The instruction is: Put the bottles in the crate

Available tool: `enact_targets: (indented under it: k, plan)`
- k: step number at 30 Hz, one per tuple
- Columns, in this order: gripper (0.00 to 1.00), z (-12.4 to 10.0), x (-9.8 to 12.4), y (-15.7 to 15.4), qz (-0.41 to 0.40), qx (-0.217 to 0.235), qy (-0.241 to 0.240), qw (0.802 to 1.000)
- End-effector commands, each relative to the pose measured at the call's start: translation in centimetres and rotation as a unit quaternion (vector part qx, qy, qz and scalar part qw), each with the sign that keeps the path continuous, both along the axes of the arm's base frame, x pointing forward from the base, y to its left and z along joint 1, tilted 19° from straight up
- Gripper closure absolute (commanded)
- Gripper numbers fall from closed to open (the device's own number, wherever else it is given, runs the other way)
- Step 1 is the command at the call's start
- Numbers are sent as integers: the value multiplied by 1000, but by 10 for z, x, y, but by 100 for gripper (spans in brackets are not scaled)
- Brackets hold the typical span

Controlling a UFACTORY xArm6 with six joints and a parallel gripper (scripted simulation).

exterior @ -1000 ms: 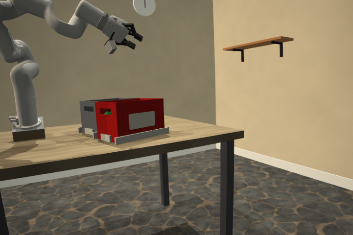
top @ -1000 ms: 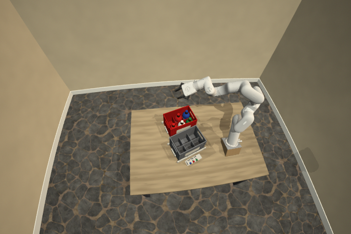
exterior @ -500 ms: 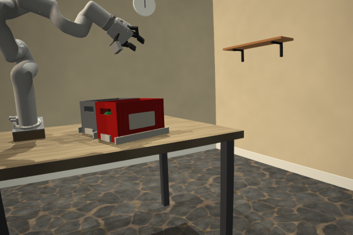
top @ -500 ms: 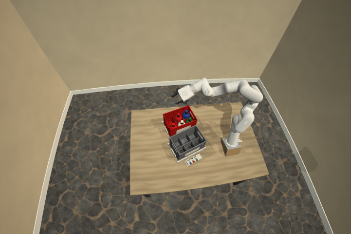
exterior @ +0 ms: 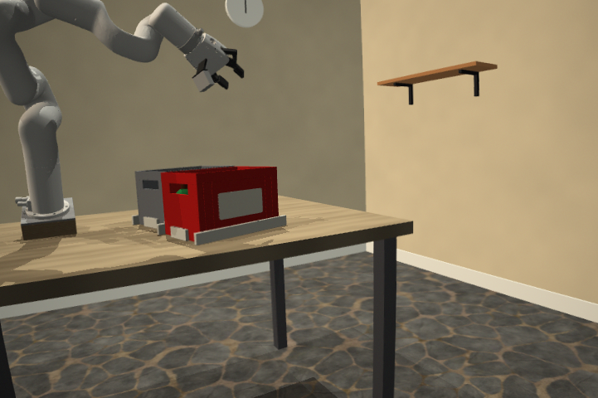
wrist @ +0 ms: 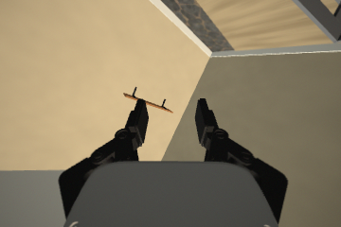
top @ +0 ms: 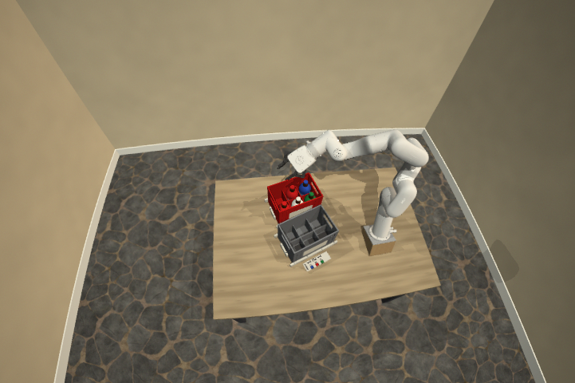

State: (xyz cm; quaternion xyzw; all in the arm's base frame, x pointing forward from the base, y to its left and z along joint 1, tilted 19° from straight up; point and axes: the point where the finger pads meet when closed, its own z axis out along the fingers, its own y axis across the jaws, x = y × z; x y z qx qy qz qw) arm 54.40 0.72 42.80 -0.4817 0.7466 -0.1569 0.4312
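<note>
My gripper [top: 289,170] [exterior: 233,80] [wrist: 171,108] is open and empty, high above the table beyond the red crate. The red crate [top: 275,208] [exterior: 207,192] holds two red bottles [top: 292,192] [top: 284,206], a blue bottle [top: 305,187], a white bottle [top: 297,202] and a green bottle [top: 310,196]; their lower parts are hidden. The grey crate [top: 288,245] [exterior: 144,201] stands level beside it, its compartments empty; part of it shows in the wrist view [wrist: 316,14]. The pick list [top: 324,257] shows blue, red and green marks; its digits are too small to read surely.
Pale low strips [top: 313,253] [exterior: 240,230] edge both crates on the wooden table [top: 251,289] [exterior: 332,220]. The arm's base block [top: 380,246] [exterior: 49,229] stands right of the crates in the top view. A wall shelf [exterior: 438,73] [wrist: 152,104] is far off.
</note>
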Motion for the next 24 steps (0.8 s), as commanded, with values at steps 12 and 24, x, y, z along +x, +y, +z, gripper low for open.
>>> enact_targets:
  k: [12, 24]
  plan:
    - [35, -17, 5, 59, 65, -20, 34, 997]
    - [35, -33, 3, 101, 131, -44, 69, 988]
